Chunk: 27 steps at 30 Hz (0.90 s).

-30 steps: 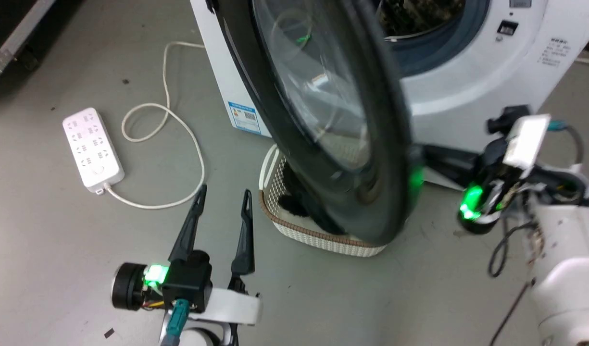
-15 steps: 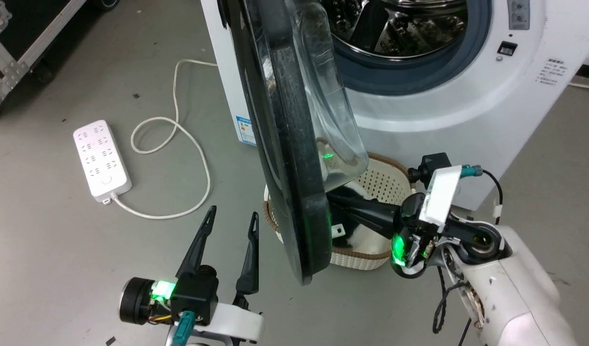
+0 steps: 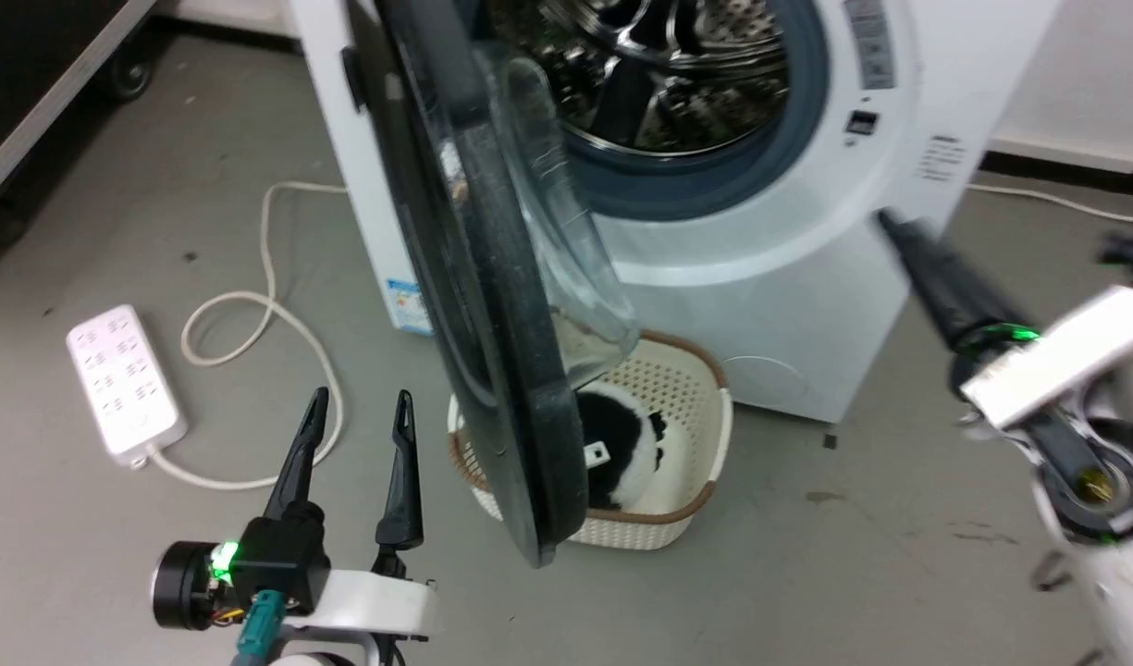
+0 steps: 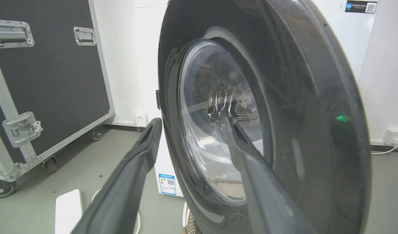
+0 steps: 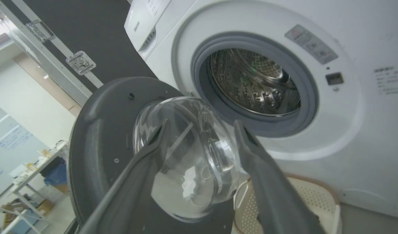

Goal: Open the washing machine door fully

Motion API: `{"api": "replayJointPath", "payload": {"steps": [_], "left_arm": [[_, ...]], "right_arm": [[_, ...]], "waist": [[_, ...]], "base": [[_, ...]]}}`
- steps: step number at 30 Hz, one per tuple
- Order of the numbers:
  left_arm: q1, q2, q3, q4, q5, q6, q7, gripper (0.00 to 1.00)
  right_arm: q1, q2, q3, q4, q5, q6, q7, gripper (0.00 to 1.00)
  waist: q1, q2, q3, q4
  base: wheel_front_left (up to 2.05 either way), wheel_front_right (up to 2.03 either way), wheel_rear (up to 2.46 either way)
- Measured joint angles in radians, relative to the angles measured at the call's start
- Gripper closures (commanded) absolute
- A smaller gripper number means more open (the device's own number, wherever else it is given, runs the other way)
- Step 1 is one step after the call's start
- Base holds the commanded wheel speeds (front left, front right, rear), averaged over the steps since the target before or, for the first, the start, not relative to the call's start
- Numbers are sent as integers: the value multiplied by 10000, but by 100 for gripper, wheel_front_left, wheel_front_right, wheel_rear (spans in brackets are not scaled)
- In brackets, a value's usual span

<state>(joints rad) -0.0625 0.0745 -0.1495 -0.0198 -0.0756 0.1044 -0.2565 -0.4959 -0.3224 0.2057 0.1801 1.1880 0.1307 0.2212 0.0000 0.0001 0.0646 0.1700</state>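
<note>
Nearest, lower left: left gripper (image 3: 362, 396), fingers apart and empty, just left of the washing machine door (image 3: 520, 388), not touching. Off right: right gripper (image 5: 201, 125), fingers spread, empty, apart from the door's glass bowl. Door standing edge-on, open over the cream basket (image 3: 686, 384). Behind: washing machine (image 3: 806, 277), drum exposed

Soft, even light is cast; motion blur is seen at three o'clock of the head view, glare on the washing machine door (image 5: 192, 156).
</note>
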Motion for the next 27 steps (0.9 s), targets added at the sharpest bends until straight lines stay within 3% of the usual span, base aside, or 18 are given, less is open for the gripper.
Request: {"api": "replayJointPath", "payload": {"steps": [5,9,13,20,24,27], "left_arm": [[3,10,395,-59,-75,-142,0,0],[99,-6,548,-56,-75,-267,0,0],[314,-33,625,58,-75,-383,0,0],[495,-98,602,303,-56,-479,0,0],[667,-167,606,711,-56,-564,2,0],[733,-182,648,874,-56,-566,2,0]], "right_arm": [[874,-1340,414,-819,-3521,6,-2861,0],[1810,-1490,-69,-811,-6027,8,-4188,0],[2991,-719,-1172,-1302,-7961,8,-4550,0],[5139,1526,-2399,-2355,-10370,8,-4744,0],[5628,2178,-2500,-2389,-10782,8,-4780,0],[5778,2313,-2366,-2320,-11143,8,-4782,0]], "waist": [[0,0,-235,-502],[-1,0,-404,-886],[-1,0,-502,-1200],[1,0,-462,-1464],[1,0,-458,-1518],[1,-1,-480,-1561]], "base": [[0,0,0],[0,0,0],[0,0,0],[0,0,0],[0,0,0],[0,0,0]]}}
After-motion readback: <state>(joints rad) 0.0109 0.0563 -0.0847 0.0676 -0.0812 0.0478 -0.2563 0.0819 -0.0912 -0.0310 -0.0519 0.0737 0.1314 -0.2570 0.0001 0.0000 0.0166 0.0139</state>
